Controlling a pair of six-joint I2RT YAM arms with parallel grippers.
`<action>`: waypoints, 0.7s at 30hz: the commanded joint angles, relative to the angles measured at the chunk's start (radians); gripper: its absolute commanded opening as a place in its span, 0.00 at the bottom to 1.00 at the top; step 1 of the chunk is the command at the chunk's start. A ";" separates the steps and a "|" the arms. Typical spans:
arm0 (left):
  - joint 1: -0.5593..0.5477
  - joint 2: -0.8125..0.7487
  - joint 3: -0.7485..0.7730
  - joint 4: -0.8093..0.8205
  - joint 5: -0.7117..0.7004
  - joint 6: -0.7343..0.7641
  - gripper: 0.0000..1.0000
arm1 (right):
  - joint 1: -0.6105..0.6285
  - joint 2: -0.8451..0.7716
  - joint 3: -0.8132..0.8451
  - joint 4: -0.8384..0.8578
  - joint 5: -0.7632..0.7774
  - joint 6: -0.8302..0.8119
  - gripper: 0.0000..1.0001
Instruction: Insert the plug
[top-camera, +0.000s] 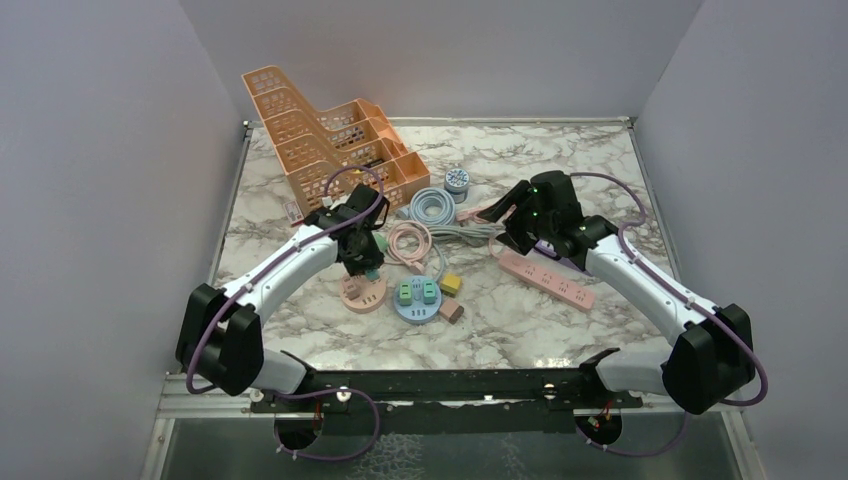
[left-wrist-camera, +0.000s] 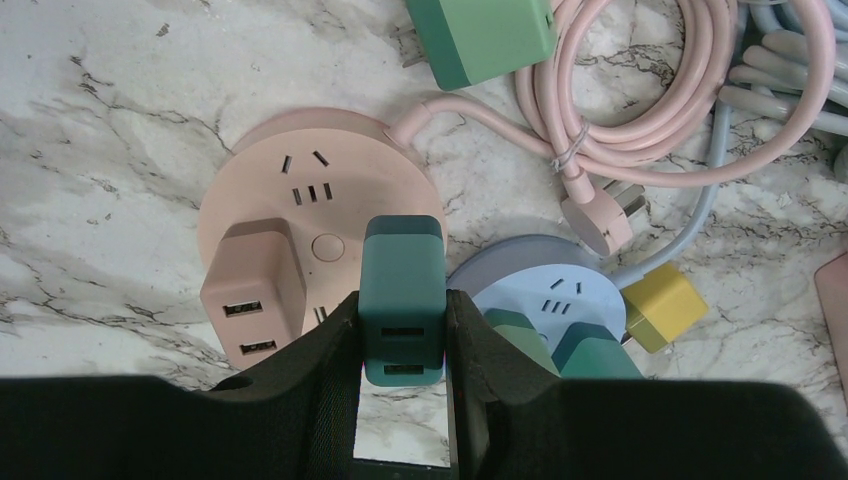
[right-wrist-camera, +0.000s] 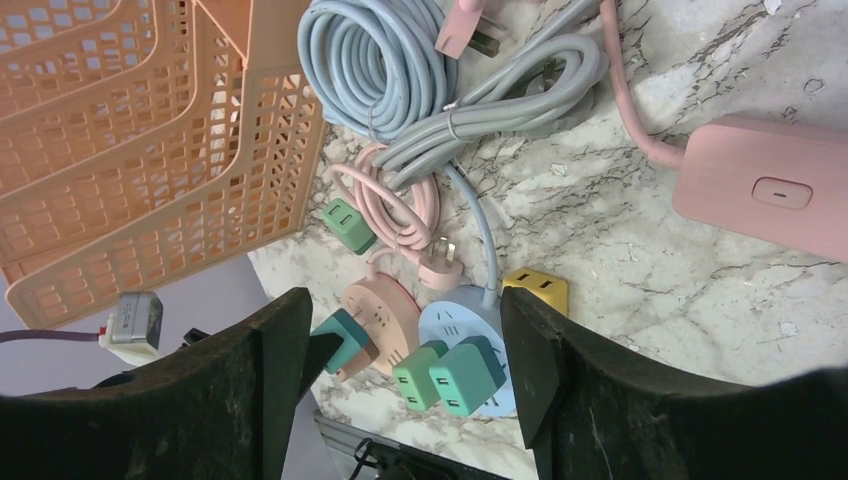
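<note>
Noted table (left-wrist-camera: 100, 150) carrying pink round socket (left-wrist-camera: 300, 200) just ahead of left jaws. Found left jaws clamped on dark green plug (left-wrist-camera: 402, 280), long axis pointing toward socket, apparently unseated. Found right jaws apart, empty, well away.

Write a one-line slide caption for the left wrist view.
Left hand grips a dark green plug over the pink round socket, beside an inserted pink plug.
</note>
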 joint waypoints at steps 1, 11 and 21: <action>0.004 0.022 0.019 -0.015 0.047 0.017 0.00 | -0.005 -0.011 -0.004 0.026 0.045 -0.013 0.69; 0.005 0.058 0.019 -0.048 0.044 0.020 0.00 | -0.005 -0.004 -0.007 0.030 0.058 -0.020 0.68; 0.005 0.098 0.019 -0.055 0.013 0.020 0.00 | -0.005 -0.001 -0.011 0.035 0.060 -0.019 0.68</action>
